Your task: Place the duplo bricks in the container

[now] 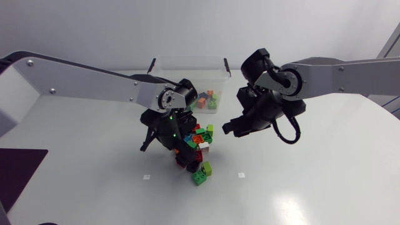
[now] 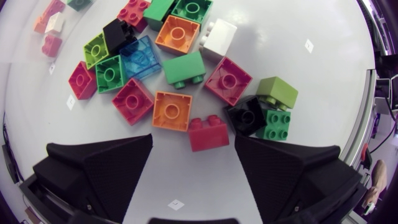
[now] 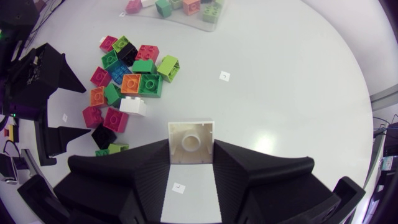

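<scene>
Two pincers over the white counter (image 1: 312,175). Nearest, the right pincer (image 3: 191,149) squeezed onto a white brick (image 3: 191,140), one finger pressed to each side, a round ring showing on the brick's face. From above, the white brick hidden inside the dark right pincer.

Next, the left pincer (image 2: 193,142) spread wide, gripping nothing, hanging just above the pile of bricks (image 1: 197,142). Right between its finger tips, not touched: a red brick (image 2: 208,134). Just past that, an orange brick (image 2: 172,111) and a black brick (image 2: 245,116), with a dark green brick (image 2: 277,123) touching the black one and a light green brick (image 2: 277,92) beside it. Further on, pink, blue, green and one more white, all packed close together. From above, much of the pile hidden under the left arm (image 1: 94,84), only one side peeking out.

Farthest back, the clear container (image 1: 164,70), well apart from the pile, with some loose bricks (image 1: 206,100) already inside. Too small to count. Container cut off at the edge of the right wrist view.
</scene>
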Action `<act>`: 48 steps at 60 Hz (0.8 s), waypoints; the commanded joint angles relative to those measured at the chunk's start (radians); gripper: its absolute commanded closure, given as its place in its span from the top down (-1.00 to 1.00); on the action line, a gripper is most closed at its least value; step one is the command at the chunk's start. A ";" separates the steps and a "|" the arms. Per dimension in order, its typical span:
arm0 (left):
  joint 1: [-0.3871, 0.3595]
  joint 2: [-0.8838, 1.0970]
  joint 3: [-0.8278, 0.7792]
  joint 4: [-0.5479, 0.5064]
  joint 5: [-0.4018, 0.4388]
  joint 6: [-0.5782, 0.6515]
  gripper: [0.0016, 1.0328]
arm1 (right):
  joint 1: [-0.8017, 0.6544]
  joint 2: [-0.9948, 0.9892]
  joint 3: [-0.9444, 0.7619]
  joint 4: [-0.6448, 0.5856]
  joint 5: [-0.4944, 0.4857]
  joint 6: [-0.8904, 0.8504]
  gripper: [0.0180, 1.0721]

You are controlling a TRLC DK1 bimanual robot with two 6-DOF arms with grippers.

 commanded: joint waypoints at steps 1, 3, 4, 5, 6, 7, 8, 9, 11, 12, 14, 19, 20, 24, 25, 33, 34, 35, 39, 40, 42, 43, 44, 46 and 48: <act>-0.007 0.032 0.027 0.001 -0.003 -0.039 0.65 | -0.011 -0.029 -0.001 -0.025 -0.002 -0.010 -0.41; -0.010 0.036 0.028 0.004 -0.003 -0.044 0.61 | -0.014 -0.030 0.009 -0.033 -0.002 -0.010 -0.41; -0.011 0.042 0.033 0.004 -0.003 -0.044 0.59 | -0.014 -0.033 0.013 -0.036 -0.002 -0.012 -0.41; -0.011 0.043 0.035 0.004 -0.003 -0.045 0.58 | -0.015 -0.035 0.015 -0.036 -0.002 -0.012 -0.41; -0.011 0.046 0.036 0.004 -0.003 -0.047 0.57 | -0.015 -0.036 0.019 -0.041 -0.002 -0.012 -0.41; -0.013 0.048 0.041 0.004 -0.003 -0.049 0.57 | -0.017 -0.036 0.024 -0.041 -0.002 -0.014 -0.41; -0.013 0.051 0.042 0.004 -0.003 -0.049 0.55 | -0.018 -0.038 0.029 -0.042 -0.002 -0.014 -0.41; -0.013 0.054 0.042 0.003 -0.002 -0.050 0.51 | -0.022 -0.039 0.032 -0.045 -0.002 -0.014 -0.41; -0.014 0.060 0.044 0.003 -0.002 -0.053 0.38 | -0.023 -0.041 0.044 -0.053 -0.002 -0.015 -0.41; -0.016 0.062 0.044 0.003 -0.002 -0.053 0.34 | -0.026 -0.041 0.048 -0.056 -0.002 -0.015 -0.41; -0.016 0.063 0.044 0.003 0.000 -0.055 0.26 | -0.028 -0.043 0.058 -0.059 -0.002 -0.018 -0.41; -0.020 0.071 0.045 0.003 0.000 -0.059 0.01 | -0.035 -0.043 0.091 -0.081 -0.002 -0.021 -0.41; -0.020 0.071 0.044 0.003 0.000 -0.059 0.00 | -0.035 -0.043 0.094 -0.082 -0.002 -0.023 -0.41; -0.022 0.077 0.045 0.001 0.001 -0.061 -0.27 | -0.038 -0.041 0.127 -0.094 -0.002 -0.026 -0.41; -0.023 0.079 0.045 0.001 0.003 -0.061 -0.31 | -0.038 -0.039 0.134 -0.097 -0.002 -0.026 -0.41; -0.033 0.089 0.038 -0.008 0.008 -0.061 -0.34 | -0.041 -0.023 0.202 -0.119 -0.003 -0.026 -0.41; -0.034 0.089 0.036 -0.009 0.009 -0.061 -0.35 | -0.041 -0.019 0.210 -0.124 -0.003 -0.026 -0.41; -0.034 0.089 0.036 -0.009 0.009 -0.061 -0.35 | -0.041 -0.018 0.214 -0.125 -0.003 -0.026 -0.41; -0.036 0.088 0.033 -0.019 0.015 -0.058 -0.35 | -0.041 -0.003 0.252 -0.131 -0.011 -0.026 -0.41; -0.036 0.088 0.035 -0.022 0.017 -0.058 -0.35 | -0.040 0.000 0.260 -0.133 -0.012 -0.024 -0.41; -0.036 0.083 0.035 -0.028 0.020 -0.056 -0.36 | -0.040 0.010 0.277 -0.136 -0.014 -0.026 -0.41; -0.034 0.079 0.035 -0.034 0.020 -0.055 -0.36 | -0.040 0.013 0.288 -0.136 -0.017 -0.024 -0.41; -0.034 0.075 0.033 -0.039 0.020 -0.055 -0.36 | -0.041 0.016 0.297 -0.136 -0.019 -0.024 -0.41; -0.033 0.066 0.033 -0.045 0.021 -0.050 -0.37 | -0.040 0.025 0.315 -0.136 -0.020 -0.026 -0.41; -0.033 0.057 0.032 -0.055 0.021 -0.047 -0.38 | -0.040 0.033 0.332 -0.136 -0.025 -0.024 -0.41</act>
